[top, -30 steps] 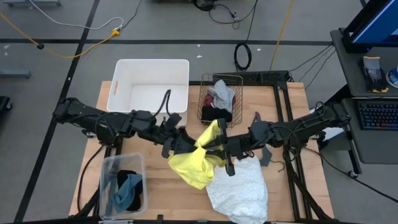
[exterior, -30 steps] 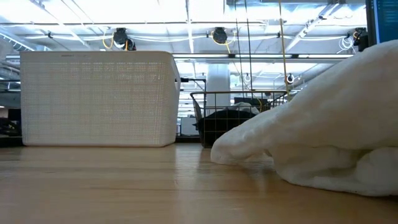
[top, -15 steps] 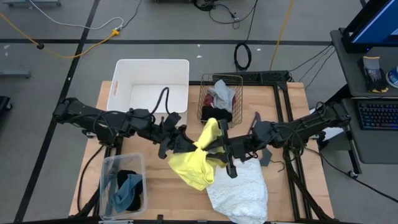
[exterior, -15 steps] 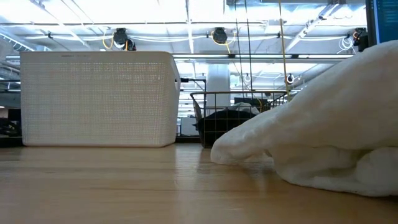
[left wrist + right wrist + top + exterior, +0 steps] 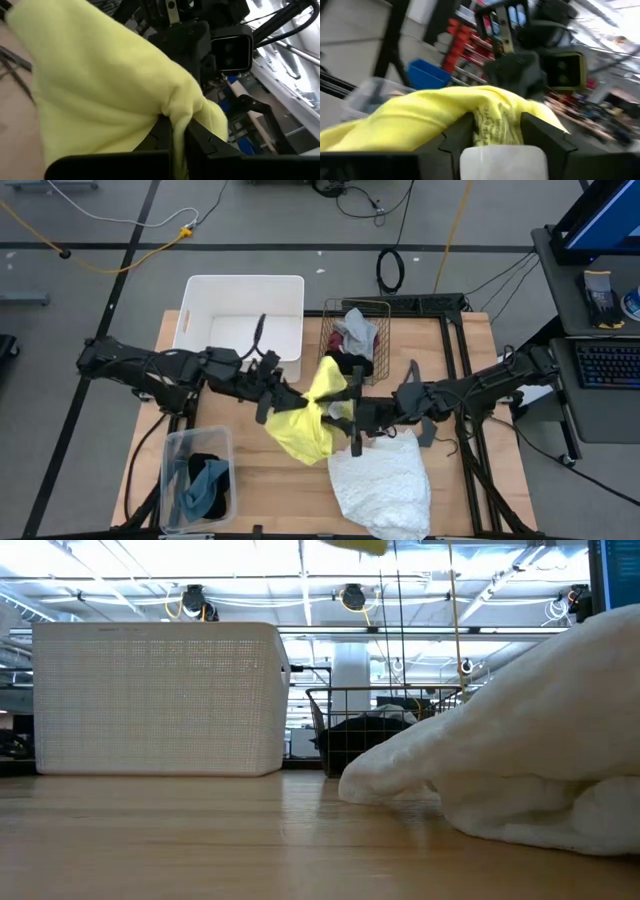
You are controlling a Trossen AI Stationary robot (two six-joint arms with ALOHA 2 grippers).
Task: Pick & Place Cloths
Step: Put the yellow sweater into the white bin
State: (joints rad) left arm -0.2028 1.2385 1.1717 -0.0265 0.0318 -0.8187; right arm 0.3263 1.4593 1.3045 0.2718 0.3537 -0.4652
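Note:
A yellow cloth (image 5: 308,420) hangs in the air over the middle of the table, between my two grippers. My left gripper (image 5: 291,400) comes from the table's left and is shut on it. From the right comes my right gripper (image 5: 346,414), open, with a bunch of the yellow cloth (image 5: 495,117) in the gap between its fingers. A large white lacy cloth (image 5: 385,480) lies heaped on the table's near right. Grey, maroon and black cloths sit in a wire basket (image 5: 331,338). My left gripper pinches a bunched fold of the yellow cloth (image 5: 176,111) between its two fingers, coming level from the table's left. The cloth spreads out beyond the fingers and hangs below them, clear of the table. My right gripper's fingers (image 5: 540,134) stand apart around the cloth; I cannot tell whether they touch it.
A white bin (image 5: 240,290) stands at the far left, beside the wire basket. A clear plastic box (image 5: 172,470) at the near left holds black and blue-green cloths. In the low view the white lacy cloth (image 5: 520,760) fills the right side.
The yellow cloth has shifted a little toward the table's far edge and left, along with my left gripper. A small piece of it now shows at the top of the low view, where none showed before. The white lacy cloth has stayed where it was.

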